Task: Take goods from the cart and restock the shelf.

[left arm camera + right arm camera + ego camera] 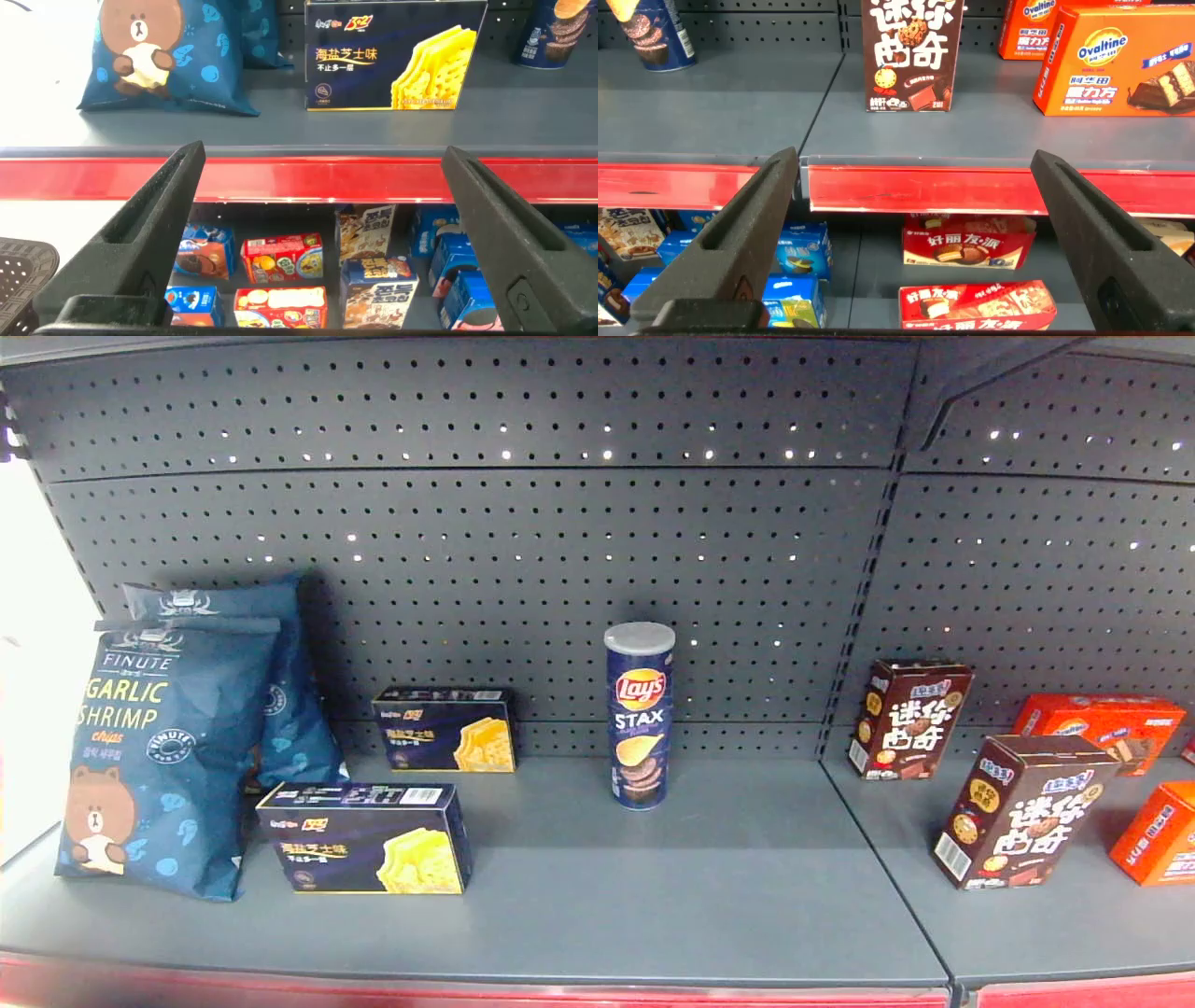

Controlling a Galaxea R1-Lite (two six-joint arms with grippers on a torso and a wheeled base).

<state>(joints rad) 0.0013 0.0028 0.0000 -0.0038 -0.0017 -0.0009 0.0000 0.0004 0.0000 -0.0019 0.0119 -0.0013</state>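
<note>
While both arms hang low before the shelving, my left pincer (322,280) is spread wide with nothing between its 2 black fingers (140,243), and my right pincer (915,271) gapes just as wide, empty too. Just past the fingertips runs the red front strip (308,177) of the grey metal shelf (653,887); beneath that strip sit small blue biscuit boxes (799,257) and red snack cartons (966,241).

On the shelf, nearest its front edge at my left, a dark blue crisp bag printed with a brown bear (159,765) stands upright. Just beside it, a navy rectangular carton showing yellow crackers (369,838) rests on its long side. At my right, a brown cardboard biscuit box (1022,810) stands upright near an orange carton (1158,831) at the view's edge.

Farther in, a blue cylindrical crisp can with a grey lid (639,714) stands upright alone near the middle, well apart from the cartons.

Toward the back, a 2nd dark blue bag (280,691) stands behind the 1st, partly hidden. A 2nd navy cracker carton (446,729) sits close to the rear wall, and a 2nd brown box (908,719) stands near another orange carton (1100,728) lying flat. Behind everything rises the dark grey perforated back panel (560,551).
</note>
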